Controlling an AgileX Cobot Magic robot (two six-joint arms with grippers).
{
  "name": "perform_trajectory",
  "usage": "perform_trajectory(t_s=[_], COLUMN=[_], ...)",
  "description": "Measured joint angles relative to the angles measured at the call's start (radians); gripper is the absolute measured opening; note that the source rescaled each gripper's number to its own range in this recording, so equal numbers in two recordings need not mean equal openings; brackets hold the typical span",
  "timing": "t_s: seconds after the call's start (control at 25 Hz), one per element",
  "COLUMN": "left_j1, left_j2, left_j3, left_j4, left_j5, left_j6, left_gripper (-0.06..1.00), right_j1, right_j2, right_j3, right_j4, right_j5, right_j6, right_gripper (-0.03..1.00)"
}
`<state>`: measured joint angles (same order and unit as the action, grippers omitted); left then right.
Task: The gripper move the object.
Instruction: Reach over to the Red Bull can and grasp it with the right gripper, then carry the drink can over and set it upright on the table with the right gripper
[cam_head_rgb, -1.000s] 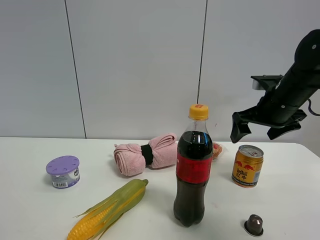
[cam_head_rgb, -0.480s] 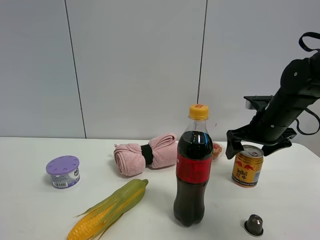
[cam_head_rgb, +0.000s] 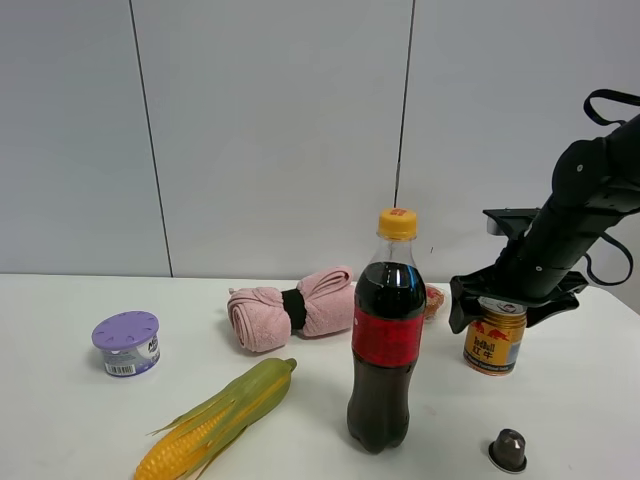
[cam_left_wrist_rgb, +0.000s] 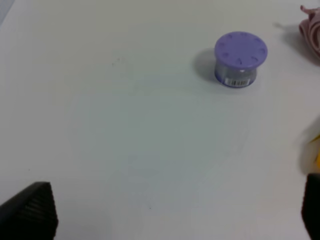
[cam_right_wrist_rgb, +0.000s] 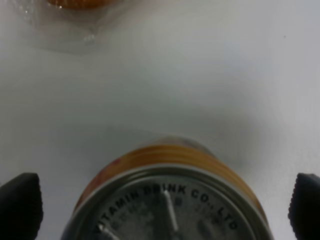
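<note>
Right gripper (cam_head_rgb: 510, 303) has its jaws spread either side of the can (cam_head_rgb: 495, 347) top, with a gap on both sides in the wrist view. Tallest obstacle is the cola bottle (cam_head_rgb: 384, 340), near the can on its left in the high view. A small wrapped orange snack (cam_head_rgb: 435, 299) sits behind, between bottle and can. The coffee capsule (cam_head_rgb: 508, 449) is low, in front and apart. The table (cam_head_rgb: 590, 400) is bare right of the can. Left gripper (cam_left_wrist_rgb: 170, 212) is spread wide over bare table, with the purple tub (cam_left_wrist_rgb: 240, 59) ahead and the towel (cam_left_wrist_rgb: 311, 30) and corn (cam_head_rgb: 220, 415) off to the side.
</note>
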<state>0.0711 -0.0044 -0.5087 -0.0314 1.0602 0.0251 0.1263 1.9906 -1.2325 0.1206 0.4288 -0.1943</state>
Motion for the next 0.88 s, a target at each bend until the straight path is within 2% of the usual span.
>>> perform_trajectory(t_s=[0.4, 0.44, 0.48, 0.56, 0.6, 0.64, 0.88], left_j1=[0.0, 0.0, 0.0, 0.0, 0.0, 0.0, 0.0], left_j2=[0.0, 0.0, 0.0, 0.0, 0.0, 0.0, 0.0], left_j3=[0.0, 0.0, 0.0, 0.0, 0.0, 0.0, 0.0], left_j4=[0.0, 0.0, 0.0, 0.0, 0.0, 0.0, 0.0], left_j5=[0.0, 0.0, 0.0, 0.0, 0.0, 0.0, 0.0], left_j6=[0.0, 0.0, 0.0, 0.0, 0.0, 0.0, 0.0], left_gripper=[1.0, 1.0, 1.0, 1.0, 1.0, 1.0, 1.0], right_j1=[0.0, 0.0, 0.0, 0.0, 0.0, 0.0, 0.0], right_j2=[0.002, 0.002, 0.002, 0.002, 0.002, 0.002, 0.002], right_j3=[0.0, 0.0, 0.0, 0.0, 0.0, 0.0, 0.0], right_j4=[0.002, 0.002, 0.002, 0.002, 0.002, 0.002, 0.002], right_j5=[-0.001, -0.001, -0.001, -0.001, -0.001, -0.001, -0.001], right_j6=[0.0, 0.0, 0.0, 0.0, 0.0, 0.0, 0.0], right_gripper=[0.99, 0.91, 0.76, 0.35, 0.1, 0.0, 0.01])
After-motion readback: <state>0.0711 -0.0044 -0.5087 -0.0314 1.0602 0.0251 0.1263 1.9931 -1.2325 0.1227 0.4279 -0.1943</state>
